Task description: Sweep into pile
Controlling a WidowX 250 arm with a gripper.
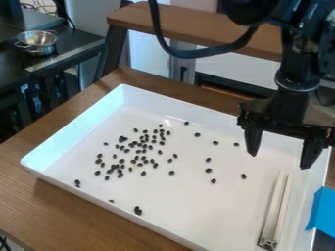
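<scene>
Hanging with its 2 sides spread, the gripper (281, 148) pinches nothing over the white tray (78, 129); long white tool (274, 211) lies untouched on the tray floor; dark beans (123, 139) cluster loosely, strays around; 0 compact piles, so sweeping looks barely started, most gathering left.

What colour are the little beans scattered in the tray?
Black, clearest in the camera view.
</scene>
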